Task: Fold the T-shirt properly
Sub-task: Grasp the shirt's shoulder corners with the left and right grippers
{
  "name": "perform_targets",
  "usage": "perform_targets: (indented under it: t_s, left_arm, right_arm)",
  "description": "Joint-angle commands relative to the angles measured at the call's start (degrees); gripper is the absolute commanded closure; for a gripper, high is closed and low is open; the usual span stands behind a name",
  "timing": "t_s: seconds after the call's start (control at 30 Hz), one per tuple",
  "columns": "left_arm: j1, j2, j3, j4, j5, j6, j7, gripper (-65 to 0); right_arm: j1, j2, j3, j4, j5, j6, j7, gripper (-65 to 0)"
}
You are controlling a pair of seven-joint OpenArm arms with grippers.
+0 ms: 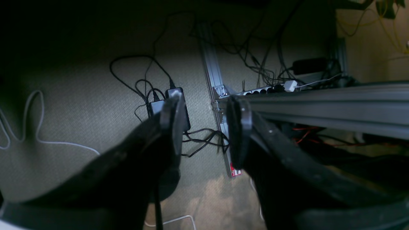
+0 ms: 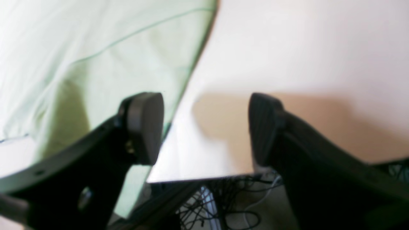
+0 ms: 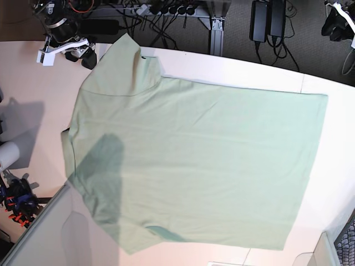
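Spotter: Where is the T-shirt, and which way does it run?

Me: It lies spread flat on the desk. Its long axis runs left to right, with the shoulder end on the left and the straight hem on the right. One sleeve points to the far side.

Spotter: And your jaws?

Me: Both pairs stand apart with nothing between them. The right jaws are at the far left, low over the desk and just beside that far sleeve. In the right wrist view the cloth edge passes just behind one pad; bare desk fills the gap and the other side.

Spotter: And the left?

Me: The left jaws are at the far right, beyond the desk's far edge. They look down on the floor, some cables and a frame rail, with no cloth in sight.

Spotter: So which arm is nearer?

Me: The right, I judge. It needs only a short reach sideways to the sleeve. The left must first come back over the desk toward the hem's far corner.
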Motion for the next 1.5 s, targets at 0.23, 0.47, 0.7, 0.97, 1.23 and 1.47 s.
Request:
perform_targets:
  t_s: [0.23,0.47,0.7,0.97,1.23,1.47]
  left_arm:
    - [0.66,-0.94,-3.5,6.73,-4.39,-0.71,4.81,-25.6]
    - [0.63,-1.57,-10.82,16.24,-7.85,-0.71,9.73,-25.6]
    - [-2.93,-5.25,-11.72,17.0,-7.1,-0.33,9.64,-25.6]
    - [-13.62,-5.4,-9.44,11.82,-5.64,2.67,10.43,-25.6]
    - [-28.83,-5.33,2.1,-7.54,-6.34,2.62,10.84,-35.8]
    - [-30.49,-5.16,5.9,-9.25,-8.48,-0.2,11.74,-35.9]
  right_arm:
    - [-0.07,-5.03,-7.3,0.46,-0.28,0.33,-2.51,-41.8]
    - [-0.07,-8.74,-7.89,0.46,-0.87,0.33,-2.64,-40.3]
    - [-0.07,-8.7,-7.89,0.46,-3.8,0.33,0.35,0.0]
    - [-0.07,-8.72,-7.89,0.46,-5.18,0.33,0.9,0.0]
    - [-0.13,-8.72,-7.89,0.46,-5.49,0.35,1.05,0.0]
    - [-0.37,-8.72,-7.89,0.46,-5.62,0.35,1.05,0.0]
